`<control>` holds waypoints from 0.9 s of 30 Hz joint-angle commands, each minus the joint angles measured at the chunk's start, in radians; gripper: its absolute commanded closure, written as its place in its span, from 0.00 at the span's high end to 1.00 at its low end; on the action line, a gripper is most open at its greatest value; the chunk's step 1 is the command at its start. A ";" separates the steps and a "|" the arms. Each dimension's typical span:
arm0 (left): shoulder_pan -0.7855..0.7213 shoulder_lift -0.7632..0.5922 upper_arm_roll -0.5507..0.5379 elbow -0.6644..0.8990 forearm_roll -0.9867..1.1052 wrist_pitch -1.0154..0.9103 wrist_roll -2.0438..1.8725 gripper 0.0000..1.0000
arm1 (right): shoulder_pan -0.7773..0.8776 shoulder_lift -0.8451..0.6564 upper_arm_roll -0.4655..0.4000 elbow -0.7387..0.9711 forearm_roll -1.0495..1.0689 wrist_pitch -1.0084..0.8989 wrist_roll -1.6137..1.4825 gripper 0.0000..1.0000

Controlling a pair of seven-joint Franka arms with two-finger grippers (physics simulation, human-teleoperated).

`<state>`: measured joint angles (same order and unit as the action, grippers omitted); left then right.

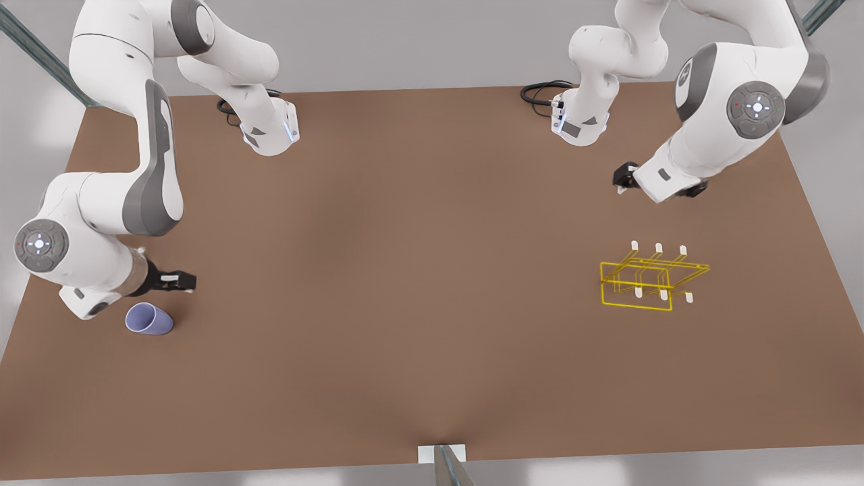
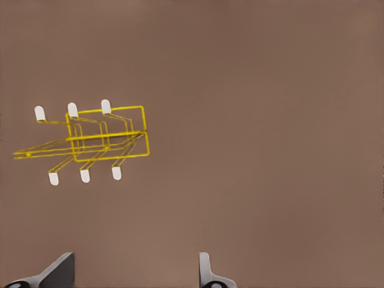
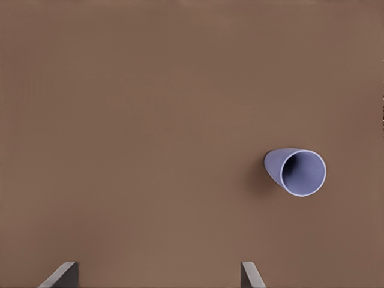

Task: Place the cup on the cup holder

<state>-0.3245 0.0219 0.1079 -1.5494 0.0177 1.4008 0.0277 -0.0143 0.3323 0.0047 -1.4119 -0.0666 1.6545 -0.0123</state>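
At the lower left of the front view the cup (image 1: 149, 318) lies on the brown table (image 1: 418, 283) just below the right gripper (image 1: 183, 281), whose fingers are spread wide and empty, while the left gripper (image 1: 622, 181), also spread wide, hangs at the upper right above the cup holder (image 1: 644, 278).

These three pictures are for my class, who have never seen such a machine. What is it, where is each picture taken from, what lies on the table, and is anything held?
They are simulator renders of two white robot arms with two-finger grippers. The front view looks down on a brown table. The other two come from wrist cameras. The right gripper is open near the cup, which stands on the table. The left gripper is open near the yellow cup holder. Nothing is held.
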 commanded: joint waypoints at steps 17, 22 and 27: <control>0.093 -0.017 0.004 -0.069 -0.010 0.061 0.015 1.00 | -0.184 0.171 -0.008 -0.009 0.126 0.266 -0.247 1.00; 0.093 -0.013 -0.004 -0.067 -0.010 0.064 0.021 1.00 | -0.268 0.274 -0.005 -0.010 0.153 0.379 -0.466 1.00; 0.094 -0.008 -0.004 -0.069 -0.010 0.064 0.023 1.00 | -0.291 0.304 -0.005 -0.016 0.257 0.425 -0.538 1.00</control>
<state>-0.1541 0.0141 0.1018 -1.6184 0.0074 1.4671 0.0422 -0.3034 0.6323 0.0001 -1.4299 0.1405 2.0095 -0.2559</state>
